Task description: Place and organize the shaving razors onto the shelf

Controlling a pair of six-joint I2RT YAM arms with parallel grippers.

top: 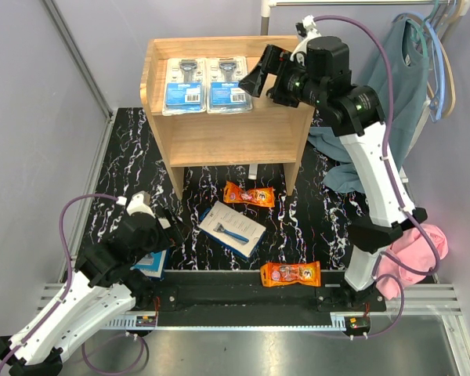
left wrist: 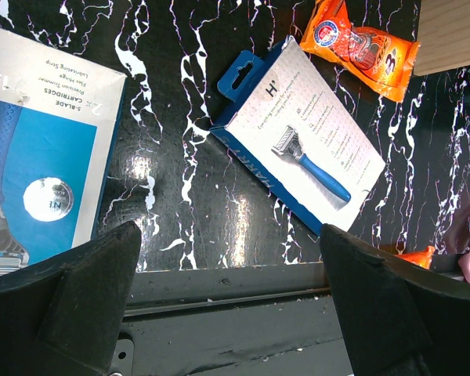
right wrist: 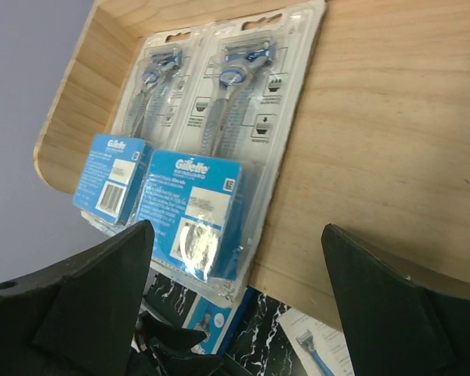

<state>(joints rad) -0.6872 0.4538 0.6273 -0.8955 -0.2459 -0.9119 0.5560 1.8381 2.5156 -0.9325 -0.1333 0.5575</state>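
Counting what lies where, 2 of the 6 packs are on the shelf [top: 227, 141]: the left blister [top: 183, 84] and the right blister [top: 228, 84] lie flat and side by side at the left of the top tier, with bare wood to their right. The right claw [top: 252, 80] hangs over that bare wood just beside the right blister, jaws wide with nothing between them, so I judge that placing finished. 4 packs are left on the table [top: 313, 211]: the far packet [top: 249, 194] near the shelf's foot, the near packet [top: 291, 273] by the front rail [top: 243, 296], the middle box [top: 232, 229] lying askew between them, and the left box [top: 150, 264] at the near left. The left claw [top: 163, 235] is low over the table beside the left box, jaws spread wide and empty; that box looks the likely next pick. The top view shows the lower tier, and it looks empty. To my eye the job is early: both boxes and both packets have yet to be shelved and paired like the blisters.
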